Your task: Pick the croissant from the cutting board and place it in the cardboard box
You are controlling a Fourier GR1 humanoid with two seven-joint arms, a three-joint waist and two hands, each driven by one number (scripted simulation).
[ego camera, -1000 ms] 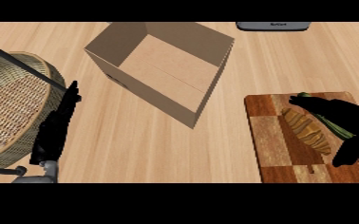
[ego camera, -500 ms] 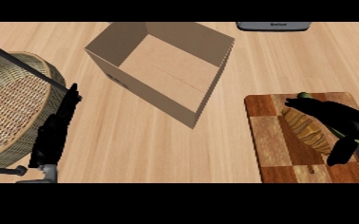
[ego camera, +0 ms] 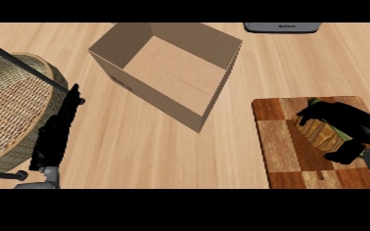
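Observation:
A golden-brown croissant lies on the wooden checkered cutting board at the right edge. My right hand is on top of it, fingers and thumb curled round it, hiding much of it. The open cardboard box stands empty at the upper middle, well to the left of the board. My left hand rests at the lower left beside the basket, fingers straight, holding nothing.
A wicker basket with a dark handle fills the left edge, right next to my left hand. A grey appliance shows at the top edge. Bare wooden counter lies between the box and the board.
My right hand's fingers have closed round the croissant on the board. The left hand, box and basket have stayed where they were.

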